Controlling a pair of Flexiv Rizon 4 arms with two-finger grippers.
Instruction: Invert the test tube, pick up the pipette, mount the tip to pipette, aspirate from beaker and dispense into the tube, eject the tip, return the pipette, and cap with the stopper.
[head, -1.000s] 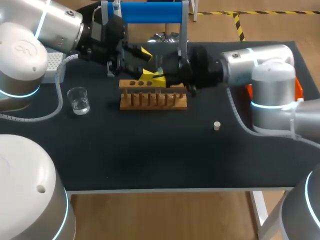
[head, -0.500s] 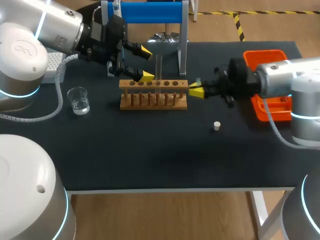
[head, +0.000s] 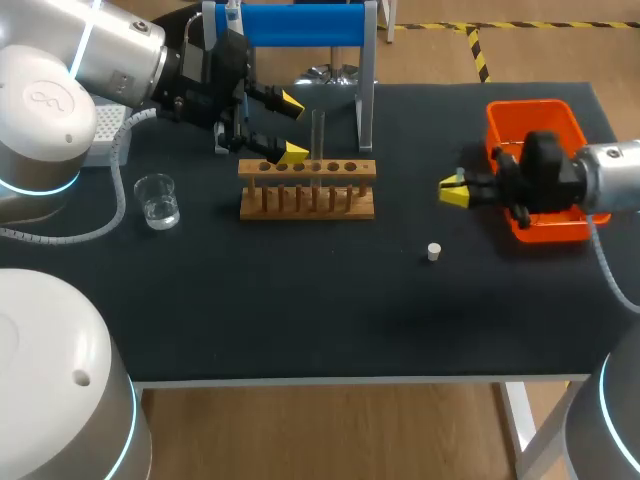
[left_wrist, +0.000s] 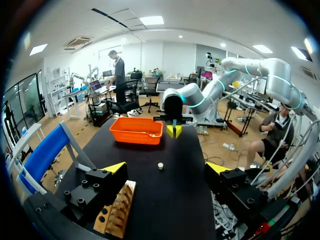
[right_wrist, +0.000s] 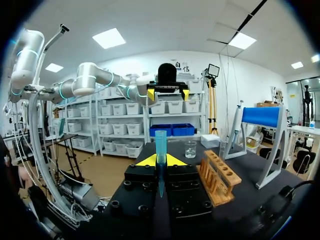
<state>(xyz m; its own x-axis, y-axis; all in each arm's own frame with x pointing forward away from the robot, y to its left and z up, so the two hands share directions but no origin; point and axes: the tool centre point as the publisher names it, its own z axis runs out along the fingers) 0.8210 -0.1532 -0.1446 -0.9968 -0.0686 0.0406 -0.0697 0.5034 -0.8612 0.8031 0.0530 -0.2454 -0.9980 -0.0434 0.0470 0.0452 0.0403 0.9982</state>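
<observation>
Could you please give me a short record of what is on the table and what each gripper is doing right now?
table: black top
rack: wooden, mid-table
stand: blue-topped, behind the rack
beaker: clear, upright, left of the rack
stopper: small, white, alone on the table between rack and tray
tray: orange, near the right edge
left gripper: open, at the rack's left end
right gripper: shut, in front of the tray
pipette tip: blue-green, upright between the right gripper's fingers
</observation>
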